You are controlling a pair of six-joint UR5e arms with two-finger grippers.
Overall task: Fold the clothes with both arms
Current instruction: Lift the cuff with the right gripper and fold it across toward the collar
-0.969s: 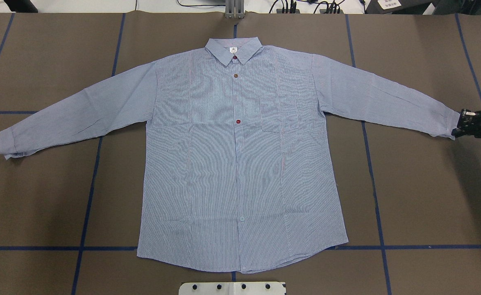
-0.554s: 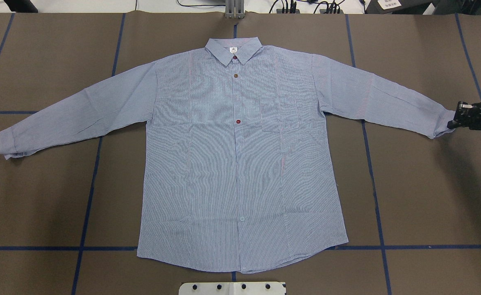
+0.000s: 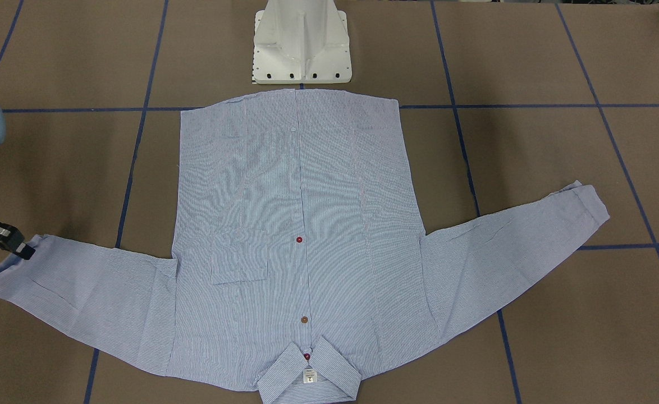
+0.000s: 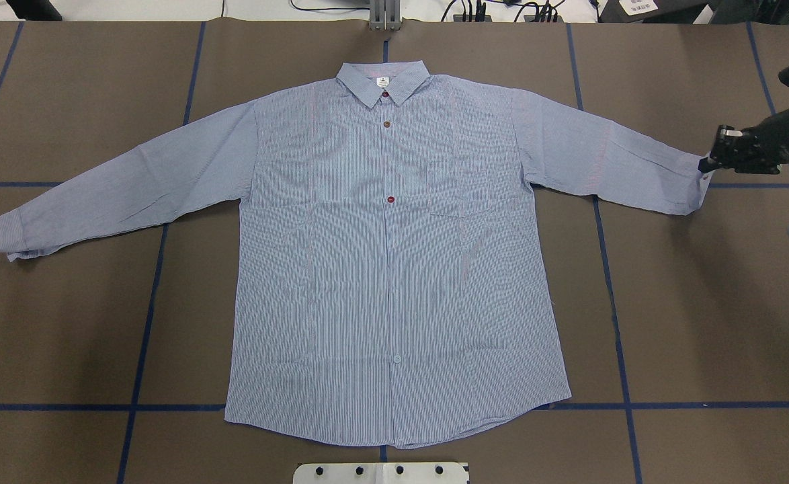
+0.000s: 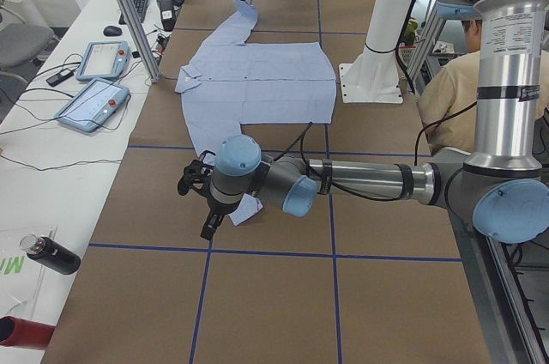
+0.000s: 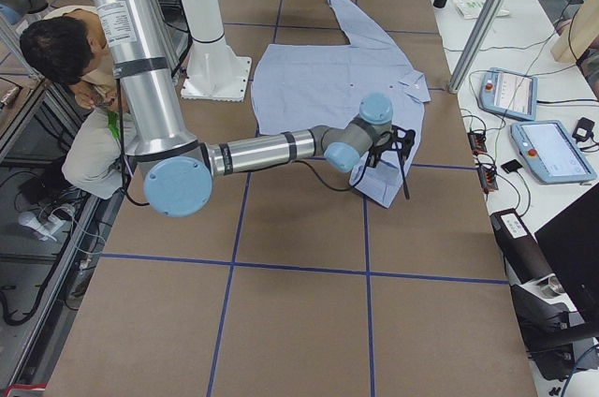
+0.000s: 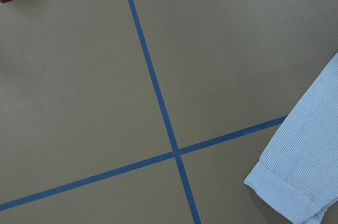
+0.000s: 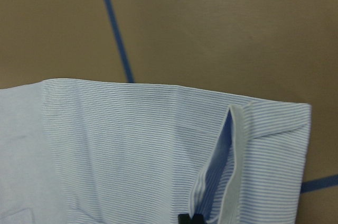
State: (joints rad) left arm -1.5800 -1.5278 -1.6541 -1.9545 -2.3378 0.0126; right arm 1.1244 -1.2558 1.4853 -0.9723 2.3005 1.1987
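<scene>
The right claw (image 4: pixel 704 165) is clamping the striped shirt's (image 4: pixel 341 269) cuff (image 4: pixel 693 195), holding it raised above the table (image 4: pixel 65 323). The shirt's body is lying flat, buttons up. The left claw (image 5: pixel 204 211) is hovering beside the other cuff (image 4: pixel 15 238); I cannot tell whether it is apart or together.

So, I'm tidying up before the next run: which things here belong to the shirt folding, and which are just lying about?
Job: shirt; right tool, clamped on its cuff; left tool, near the other cuff.
Lying about: black bottle; keyboard; mouse.
</scene>
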